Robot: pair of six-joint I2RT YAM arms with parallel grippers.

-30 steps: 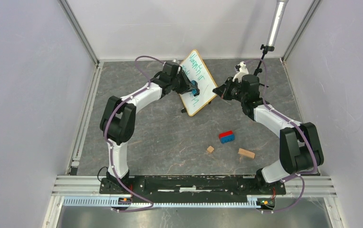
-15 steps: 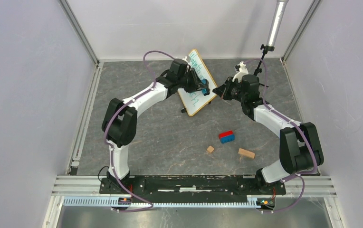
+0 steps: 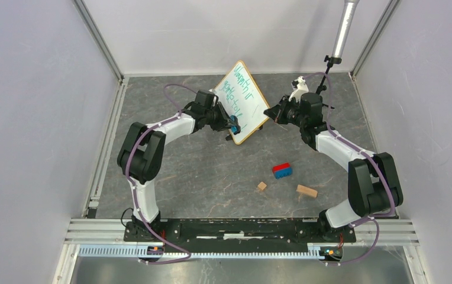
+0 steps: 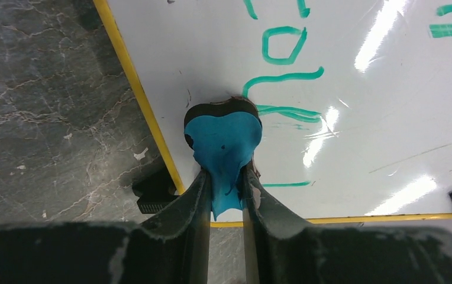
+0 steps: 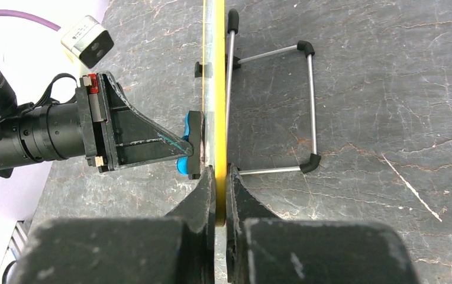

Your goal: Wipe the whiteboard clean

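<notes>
The whiteboard (image 3: pixel 241 99) stands tilted at the back of the table, wood-framed, with green writing. My right gripper (image 3: pixel 270 113) is shut on its right edge; in the right wrist view (image 5: pixel 217 177) the jaws pinch the yellow frame (image 5: pixel 210 71). My left gripper (image 3: pixel 231 124) is shut on a blue eraser (image 4: pixel 223 142) and presses its black pad against the board's lower left part, over green marks (image 4: pixel 283 77). The eraser also shows in the right wrist view (image 5: pixel 191 145). The board face fills most of the left wrist view (image 4: pixel 354 94).
A red-and-blue block (image 3: pixel 281 170), a small wooden cube (image 3: pixel 262 186) and a wooden block (image 3: pixel 306 190) lie on the table in front. The board's wire stand (image 5: pixel 306 106) props it from behind. A black board foot (image 4: pixel 152 192) rests on the table. A metal pole (image 3: pixel 343 29) stands back right.
My left gripper swept the eraser right across the board, then back left and down to the lower left corner. The board stands slightly more upright. The right gripper has kept its hold.
</notes>
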